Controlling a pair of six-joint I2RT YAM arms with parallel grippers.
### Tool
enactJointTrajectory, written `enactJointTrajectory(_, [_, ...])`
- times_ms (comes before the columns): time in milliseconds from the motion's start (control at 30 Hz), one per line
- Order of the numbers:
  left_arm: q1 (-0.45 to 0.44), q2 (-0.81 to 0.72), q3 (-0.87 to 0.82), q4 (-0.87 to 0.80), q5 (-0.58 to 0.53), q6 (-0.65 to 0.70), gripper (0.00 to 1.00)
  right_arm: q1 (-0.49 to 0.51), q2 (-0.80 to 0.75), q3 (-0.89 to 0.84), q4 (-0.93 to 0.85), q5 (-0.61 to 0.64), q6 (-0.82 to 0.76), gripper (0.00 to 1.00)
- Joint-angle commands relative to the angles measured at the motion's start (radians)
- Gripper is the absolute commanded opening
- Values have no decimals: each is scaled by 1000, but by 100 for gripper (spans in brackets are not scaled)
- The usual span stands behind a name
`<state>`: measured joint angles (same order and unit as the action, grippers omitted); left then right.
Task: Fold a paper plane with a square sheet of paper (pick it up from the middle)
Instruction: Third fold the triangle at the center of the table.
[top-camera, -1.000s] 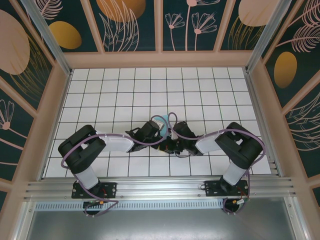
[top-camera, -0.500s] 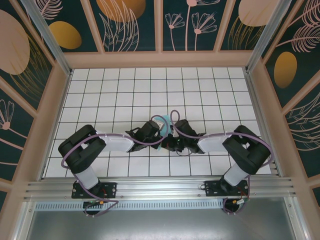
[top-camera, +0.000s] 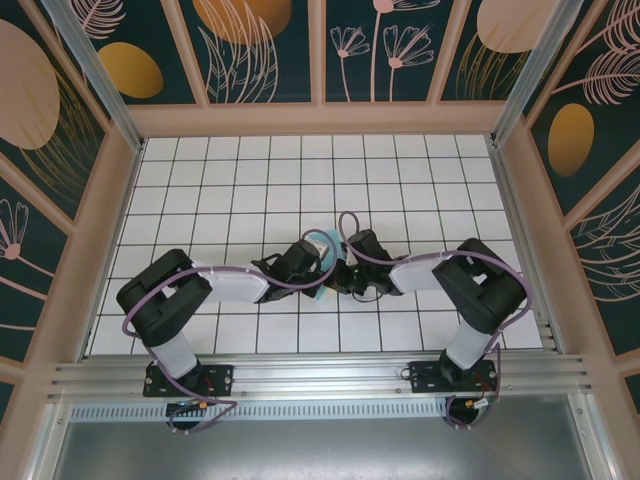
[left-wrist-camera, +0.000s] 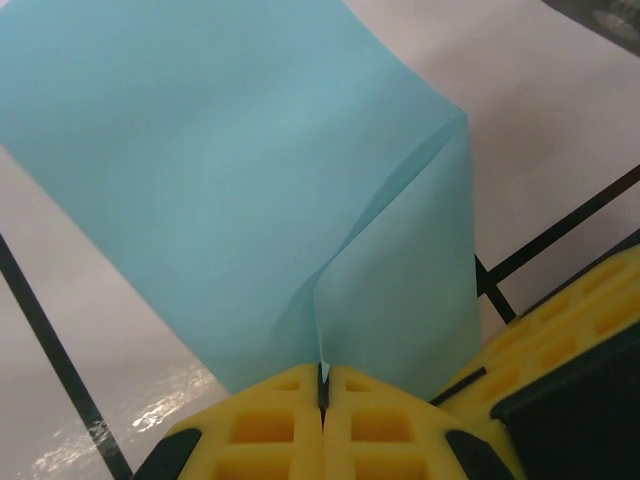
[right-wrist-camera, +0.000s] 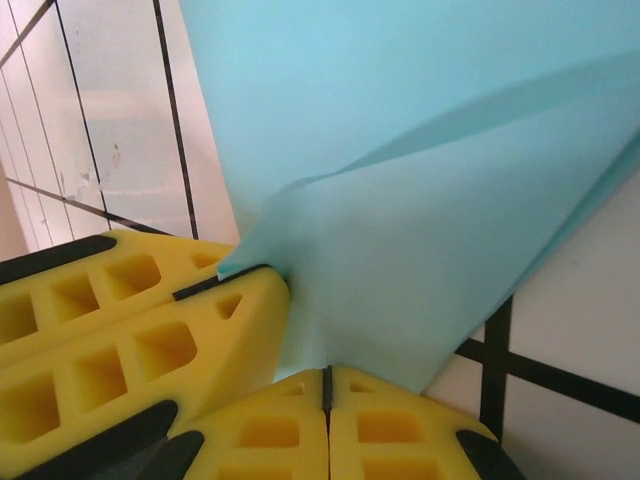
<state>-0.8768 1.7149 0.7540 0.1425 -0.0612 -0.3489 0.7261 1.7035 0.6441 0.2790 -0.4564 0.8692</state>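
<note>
Near the middle of the worktop (top-camera: 400, 180), our left gripper (left-wrist-camera: 322, 385) clenches the sheet of paper (left-wrist-camera: 250, 180) and our right gripper presses on it, so we should press evenly for a straight crease.

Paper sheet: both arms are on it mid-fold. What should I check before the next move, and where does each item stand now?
1. Left gripper pinching the sheet: jaws shut with paper in the seam. Ok.
2. Right gripper pressing on the sheet: jaws shut, tips rest on the folded paper. Ok.
3. Clearance between the two grippers: they sit right beside each other, touching or not. Cannot tell.
4. Sheet untorn: buckled and creased between the grippers, no tear on the visible part. Ok.
5. Fold edges lined up: the arms cover most of the sheet from above and the wrist views crop it. Cannot tell.
</note>
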Motion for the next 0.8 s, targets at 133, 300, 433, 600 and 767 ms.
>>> enactJointTrajectory(133, [2,-158,55,-144,-65,-94,38,-8,-17,22,-54,-7,-60,8])
enactJointTrajectory(300, [4,-263,85,-196,-101,-190,42,-10,-63,38,-8,-45,-46,9])
enactJointTrajectory(433, [5,-303,55,-163,0,-279,18,-29,-105,38,-35,-20,-55,10])
enactJointTrajectory(600, [5,-261,40,-77,116,-338,0,-75,-111,31,-31,-35,-73,10])
enactJointTrajectory(767, [4,-209,67,-98,119,-344,0,-98,-60,89,-50,-63,-107,10])
